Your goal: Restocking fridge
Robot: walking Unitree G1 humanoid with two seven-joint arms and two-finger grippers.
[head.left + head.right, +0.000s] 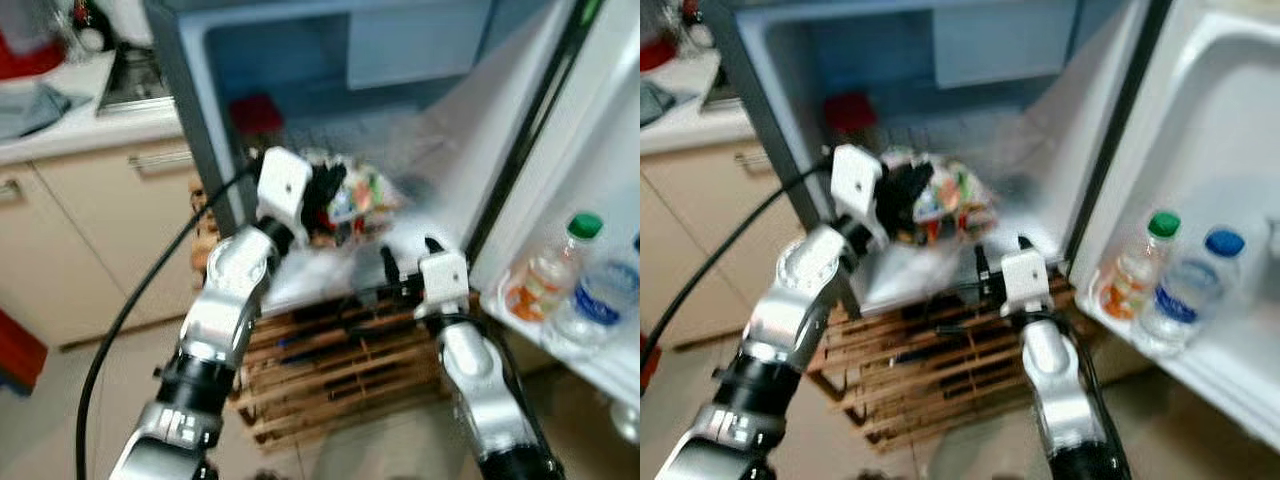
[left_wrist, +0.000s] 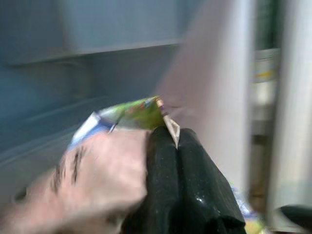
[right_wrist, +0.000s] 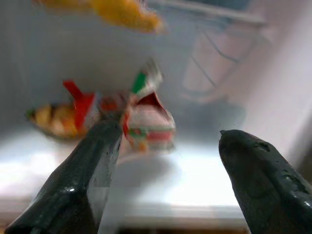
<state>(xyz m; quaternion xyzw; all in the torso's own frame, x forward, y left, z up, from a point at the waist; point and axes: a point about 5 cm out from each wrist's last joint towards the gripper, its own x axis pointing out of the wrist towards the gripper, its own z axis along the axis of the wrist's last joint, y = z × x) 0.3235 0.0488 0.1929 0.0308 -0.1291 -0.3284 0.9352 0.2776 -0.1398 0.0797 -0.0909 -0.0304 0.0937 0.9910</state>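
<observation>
Right end effector: your right end effector sits nearest you, low at the front lip of the fridge shelf. Its two black fingers stand well apart with nothing between them; the packets lie beyond the fingertips.
Wooden crate: a slatted wooden crate stands on the floor under the open fridge, behind both of your silver arms.
Left end effector: your left end effector is raised above the shelf at the fridge opening. In the left wrist view its fingers are pressed together, pinching the corner of a green and white packet. A blurred pale shape lies against the fingers there; you cannot tell what it is.
Packets: a blurred cluster of colourful snack packets is at the left fingertips, over the white shelf. The right wrist view shows a red, white and green packet on the shelf, with an orange one beside it.
Door: the fridge door stands open on your right; its rack holds an orange-labelled bottle with a green cap and, just beside it, a clear bottle with a blue cap.
Fridge back: a red item sits deep at the rear left.
Surface: a pale surface with cabinets below it runs off to your far left.
</observation>
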